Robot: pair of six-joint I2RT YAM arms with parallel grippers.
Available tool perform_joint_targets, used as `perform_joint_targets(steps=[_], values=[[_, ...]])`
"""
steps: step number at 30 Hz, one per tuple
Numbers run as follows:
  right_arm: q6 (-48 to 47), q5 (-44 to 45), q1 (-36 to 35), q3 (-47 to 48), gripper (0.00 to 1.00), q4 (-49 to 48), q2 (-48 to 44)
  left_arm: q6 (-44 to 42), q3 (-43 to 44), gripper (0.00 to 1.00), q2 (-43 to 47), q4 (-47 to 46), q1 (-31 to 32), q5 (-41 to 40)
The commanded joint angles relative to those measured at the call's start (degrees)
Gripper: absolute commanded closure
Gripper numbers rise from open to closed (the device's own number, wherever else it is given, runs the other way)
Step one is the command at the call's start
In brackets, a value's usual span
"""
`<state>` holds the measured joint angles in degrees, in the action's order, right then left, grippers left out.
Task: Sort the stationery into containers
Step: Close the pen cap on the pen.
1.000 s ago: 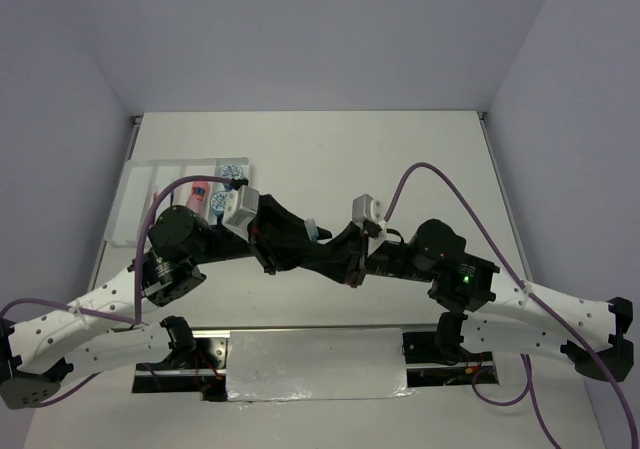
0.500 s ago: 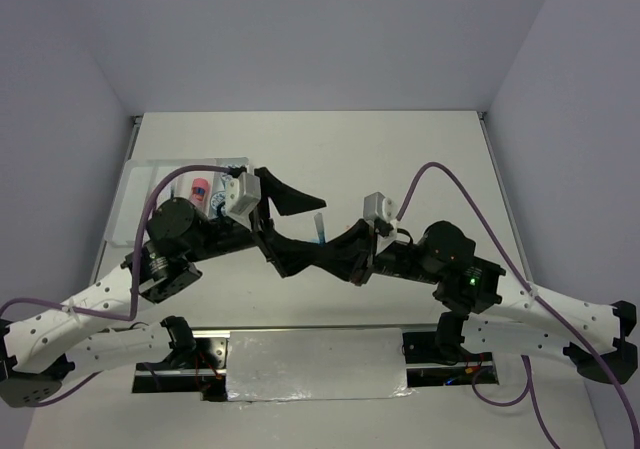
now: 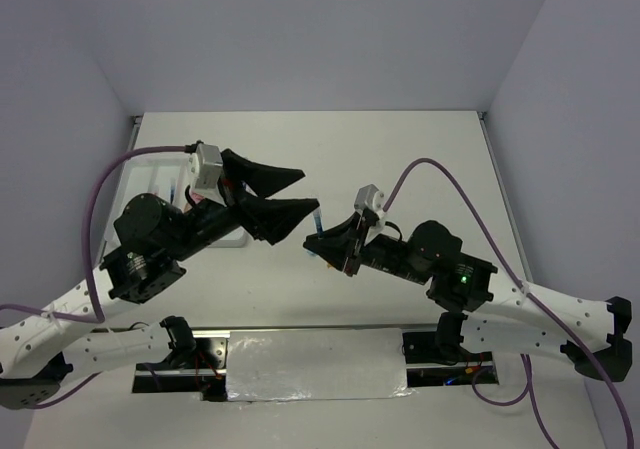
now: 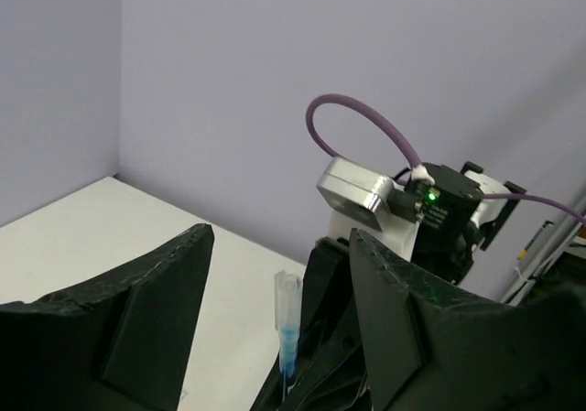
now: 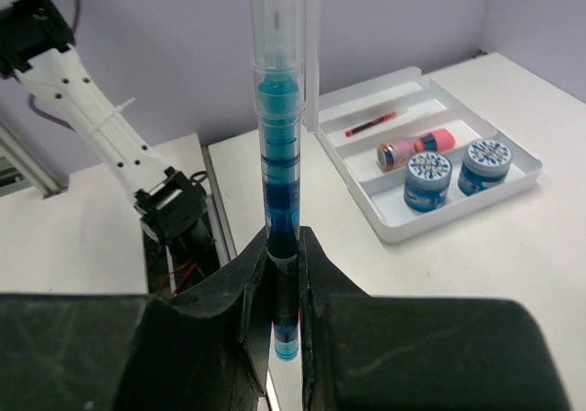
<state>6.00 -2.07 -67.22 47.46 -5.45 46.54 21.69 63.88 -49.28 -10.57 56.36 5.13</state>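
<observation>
A blue pen (image 5: 278, 146) with a clear cap stands upright between my right gripper's (image 5: 284, 246) jaws, which are shut on its lower barrel. From above, that pen (image 3: 317, 218) pokes out of the right gripper (image 3: 314, 241) at the table's middle. My left gripper (image 3: 300, 194) hangs open just left of it and holds nothing. In the left wrist view the pen (image 4: 287, 324) stands beyond the open left gripper (image 4: 281, 237), apart from both fingers. The white divided tray (image 5: 403, 221) holds two blue-white rolls (image 5: 427, 178), a pink-orange cylinder (image 5: 417, 146) and a red pen (image 5: 371, 123).
From above, the left arm covers most of the tray (image 3: 150, 179) at the far left. A silver plate (image 3: 315, 364) lies at the near edge between the arm bases. Purple cables (image 3: 440, 174) loop over both arms.
My left gripper has opened off the pen and drawn back up and to the left. The right gripper keeps the pen and has shifted slightly.
</observation>
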Motion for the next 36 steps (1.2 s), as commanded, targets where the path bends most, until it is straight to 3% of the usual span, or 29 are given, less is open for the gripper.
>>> perform_joint_targets(steps=[1, 7, 14, 22, 24, 30, 34, 36], values=[[0.0, 4.9, 0.2, 2.3, 1.0, 0.1, 0.8, 2.0, 2.6, 0.28, -1.3, 0.4, 0.2, -4.7], [0.6, 8.7, 0.2, 2.6, 1.0, 0.4, 1.4, 2.8, 6.3, 0.43, -4.3, 6.3, 0.2, -9.1], [0.6, 10.6, 0.2, 3.9, 1.0, 1.5, 3.0, 3.1, 5.9, 0.54, -4.9, 8.0, 0.2, -10.3], [0.5, 10.7, 0.2, 5.3, 1.0, 2.1, 4.2, 3.0, 6.0, 0.54, -5.5, 9.5, 0.2, -9.9], [0.5, 10.9, 0.2, 5.4, 1.0, 2.0, 4.1, 3.0, 6.0, 0.65, -5.9, 10.0, 0.2, -9.4], [0.5, 11.6, 0.2, 6.9, 1.0, 3.0, 4.0, 3.8, 5.0, 0.77, -6.3, 10.1, 0.2, -8.6], [0.9, 12.0, 0.2, 7.3, 1.0, 2.8, 3.5, 4.0, 5.1, 1.0, -7.2, 10.4, 0.2, -8.0], [1.5, 12.8, 0.2, 7.8, 1.0, 2.6, 3.0, 4.1, 5.0, 1.0, -7.7, 10.4, 0.2, -7.1]])
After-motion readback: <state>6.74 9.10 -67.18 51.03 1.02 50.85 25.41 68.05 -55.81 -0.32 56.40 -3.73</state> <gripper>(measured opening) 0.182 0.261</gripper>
